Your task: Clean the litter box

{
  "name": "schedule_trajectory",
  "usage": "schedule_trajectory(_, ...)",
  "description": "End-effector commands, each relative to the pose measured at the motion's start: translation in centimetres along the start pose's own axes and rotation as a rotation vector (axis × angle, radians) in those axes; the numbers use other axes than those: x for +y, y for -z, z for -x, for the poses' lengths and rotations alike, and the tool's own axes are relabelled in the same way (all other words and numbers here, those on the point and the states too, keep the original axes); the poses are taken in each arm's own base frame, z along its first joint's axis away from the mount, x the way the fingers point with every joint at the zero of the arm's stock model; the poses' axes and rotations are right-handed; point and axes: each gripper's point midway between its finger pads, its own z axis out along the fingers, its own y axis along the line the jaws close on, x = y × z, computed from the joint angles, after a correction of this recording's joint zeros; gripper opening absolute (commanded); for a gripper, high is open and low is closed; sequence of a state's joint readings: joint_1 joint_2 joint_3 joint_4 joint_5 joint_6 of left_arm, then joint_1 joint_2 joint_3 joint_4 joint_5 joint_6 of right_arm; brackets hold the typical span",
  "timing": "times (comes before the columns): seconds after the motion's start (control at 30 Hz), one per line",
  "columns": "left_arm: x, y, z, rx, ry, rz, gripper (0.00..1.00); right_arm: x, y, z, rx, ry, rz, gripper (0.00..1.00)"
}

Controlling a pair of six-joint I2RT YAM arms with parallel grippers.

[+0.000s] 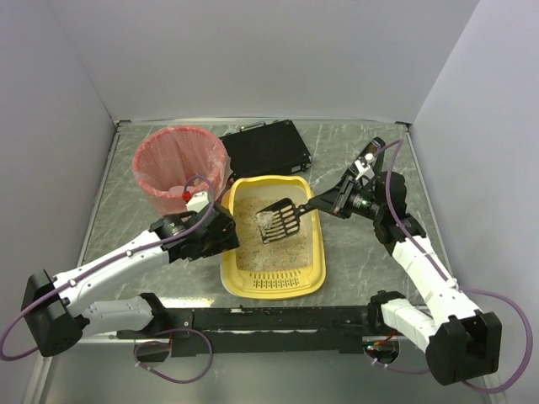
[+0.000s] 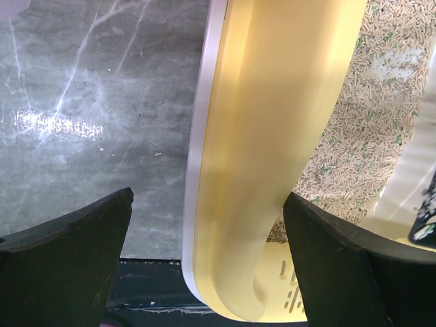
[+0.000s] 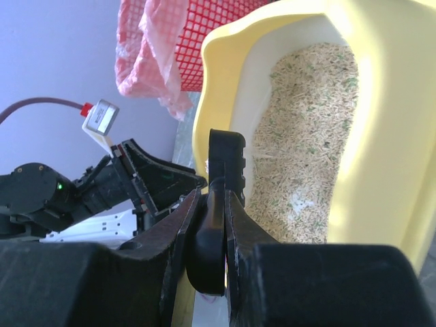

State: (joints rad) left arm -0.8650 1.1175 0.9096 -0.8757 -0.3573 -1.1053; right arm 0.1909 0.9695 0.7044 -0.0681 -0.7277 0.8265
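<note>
Left wrist view: litter box (image 2: 272, 136) cropped at top and right. Right wrist view: scoop (image 3: 228, 160) seen edge-on, its load hidden; pink-lined bin (image 3: 204, 48) cropped above.

Top camera is looking down from above the near edge over the whole counter (image 1: 354, 278). I am seeing the left wrist view close on the litter box (image 2: 272, 136) rim; right wrist is facing along its inside, both sharing litter.
</note>
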Motion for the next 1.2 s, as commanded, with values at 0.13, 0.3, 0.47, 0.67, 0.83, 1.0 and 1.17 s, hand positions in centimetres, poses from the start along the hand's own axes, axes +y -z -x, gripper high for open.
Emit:
schedule_trajectory(0.13, 0.4, 1.1, 0.2, 0.002, -0.003, 0.01, 0.97, 1.3, 0.4, 1.6, -0.057, -0.027, 0.081, 0.0)
schedule_trajectory(0.3, -2.1, 1.9, 1.1, -0.02, 0.008, -0.102, 0.97, 0.7, 1.7, 0.9, -0.059, 0.025, 0.013, 0.0)
schedule_trajectory(0.47, -5.4, 3.5, 2.2, -0.047, 0.024, -0.285, 0.97, 0.9, 1.2, 1.7, -0.066, 0.021, 0.05, 0.0)
schedule_trajectory(0.67, -5.8, 4.4, 3.0, -0.083, 0.056, -0.324, 0.97, -0.1, 1.8, 1.6, -0.08, 0.02, -0.018, 0.0)
schedule_trajectory(0.83, -5.3, 5.3, 3.5, -0.107, 0.068, -0.331, 0.97, 0.8, 1.0, 3.2, -0.128, -0.003, 0.048, 0.0)
schedule_trajectory(1.0, -3.9, 5.6, 3.5, -0.127, 0.112, -0.315, 0.97, 0.1, 2.3, 2.0, -0.103, 0.03, -0.025, 0.0)
schedule_trajectory(1.17, -2.9, 6.1, 3.2, -0.138, 0.177, -0.351, 0.97, 0.7, 0.6, 3.7, -0.137, -0.007, 0.072, 0.0)
